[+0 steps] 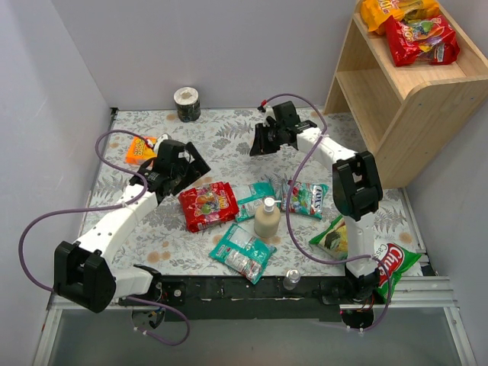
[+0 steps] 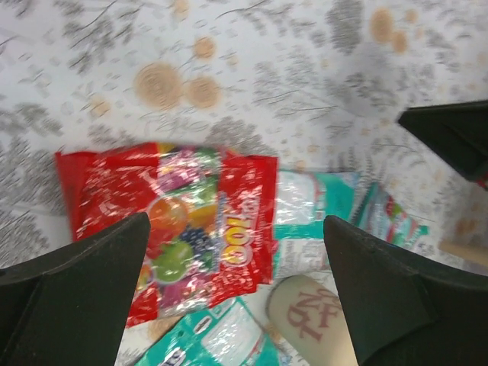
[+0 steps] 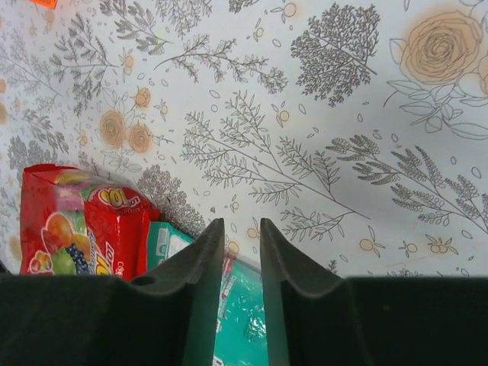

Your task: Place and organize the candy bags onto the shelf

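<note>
Lowering your left gripper (image 1: 187, 171), wide open and empty, over the red bag (image 1: 208, 205) on the table (image 1: 229, 130), take one edge only, with the right gripper (image 1: 263, 141), barely parted and holding nothing, in the path to the shelf (image 1: 396, 99).

Two candy bags (image 1: 420, 38) on shelf (image 1: 415, 103) top; four more on table (image 1: 229, 130) around bottle (image 1: 267, 219).

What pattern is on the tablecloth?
The tablecloth shows grey leaf and tree sketches with tan roses on white; clearest in the right wrist view.
</note>
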Robot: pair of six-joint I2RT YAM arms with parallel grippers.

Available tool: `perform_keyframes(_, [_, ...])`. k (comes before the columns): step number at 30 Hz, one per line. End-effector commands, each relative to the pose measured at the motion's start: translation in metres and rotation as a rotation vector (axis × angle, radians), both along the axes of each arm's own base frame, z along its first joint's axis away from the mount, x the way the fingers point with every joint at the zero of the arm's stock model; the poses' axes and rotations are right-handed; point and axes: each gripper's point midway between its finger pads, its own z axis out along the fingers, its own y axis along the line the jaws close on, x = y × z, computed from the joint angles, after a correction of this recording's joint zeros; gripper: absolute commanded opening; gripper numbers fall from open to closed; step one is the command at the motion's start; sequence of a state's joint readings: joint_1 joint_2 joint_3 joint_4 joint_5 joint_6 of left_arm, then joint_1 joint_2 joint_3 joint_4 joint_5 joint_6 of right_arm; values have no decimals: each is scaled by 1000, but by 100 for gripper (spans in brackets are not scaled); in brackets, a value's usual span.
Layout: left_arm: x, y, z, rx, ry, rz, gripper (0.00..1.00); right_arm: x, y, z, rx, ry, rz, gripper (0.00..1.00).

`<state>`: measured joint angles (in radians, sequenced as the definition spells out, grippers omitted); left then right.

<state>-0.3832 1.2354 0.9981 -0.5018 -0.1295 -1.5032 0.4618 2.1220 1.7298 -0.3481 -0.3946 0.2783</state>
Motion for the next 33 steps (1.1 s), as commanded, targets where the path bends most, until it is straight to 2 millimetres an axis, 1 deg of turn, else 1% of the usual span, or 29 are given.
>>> perform_keyframes(1, [-37, 36, -49, 125, 229, 152, 98, -12, 1, 50, 28, -97, 31, 41])
perform_keyframes(2, [-49, 40, -61, 138, 280, 167, 98, -14, 0, 54, 34, -101, 30, 46])
perform_keyframes(3, [-54, 42, -67, 138, 303, 174, 98, -18, -1, 53, 35, -93, 27, 48])
perform_keyframes(4, [-59, 43, -73, 139, 324, 177, 98, -22, -2, 65, 53, -104, 27, 48])
perform_keyframes(10, [-80, 42, -92, 96, 375, 189, 98, -39, 0, 91, 95, -108, 58, 50])
perform_keyframes(11, [-84, 43, -96, 100, 393, 189, 98, -40, 0, 93, 95, -109, 62, 55])
perform_keyframes(12, [-88, 45, -104, 109, 416, 195, 98, -42, 0, 94, 92, -107, 65, 57])
perform_keyframes(14, [-92, 42, -110, 101, 445, 191, 98, -45, 1, 95, 91, -104, 72, 58])
perform_keyframes(16, [-91, 37, -115, 86, 454, 175, 98, -49, 0, 95, 85, -94, 74, 58])
perform_keyframes(17, [-84, 28, -113, 43, 426, 155, 96, -50, 0, 93, 83, -88, 77, 58])
perform_keyframes(18, [-80, 22, -113, 13, 409, 136, 90, -53, 1, 94, 83, -89, 80, 58])
perform_keyframes(19, [-70, 13, -111, -33, 365, 114, 86, -54, 0, 93, 81, -85, 80, 58])
perform_keyframes(21, [-64, 0, -109, -97, 349, 90, 74, -57, -1, 94, 82, -81, 80, 57])
perform_keyframes(22, [-54, -6, -110, -117, 341, 95, 67, -59, -1, 94, 81, -79, 82, 57])
perform_keyframes(23, [-50, -7, -110, -124, 343, 108, 63, -61, -2, 93, 79, -75, 79, 57])
perform_keyframes(25, [-37, -12, -111, -136, 334, 114, 58, -64, -4, 95, 81, -77, 75, 57])
perform_keyframes(27, [-25, -19, -114, -150, 340, 125, 54, -67, -6, 93, 79, -69, 73, 56])
perform_keyframes(28, [-16, -23, -112, -168, 319, 125, 54, -68, -6, 93, 81, -68, 71, 56])
perform_keyframes(30, [-1, -31, -115, -200, 327, 143, 52, -73, -9, 92, 79, -60, 67, 55])
perform_keyframes(31, [4, -42, -113, -244, 332, 118, 52, -74, -9, 91, 79, -59, 64, 55])
perform_keyframes(32, [10, -47, -119, -265, 353, 131, 51, -74, -10, 93, 81, -63, 60, 55])
perform_keyframes(33, [19, -54, -114, -290, 344, 127, 51, -75, -10, 95, 83, -67, 60, 55])
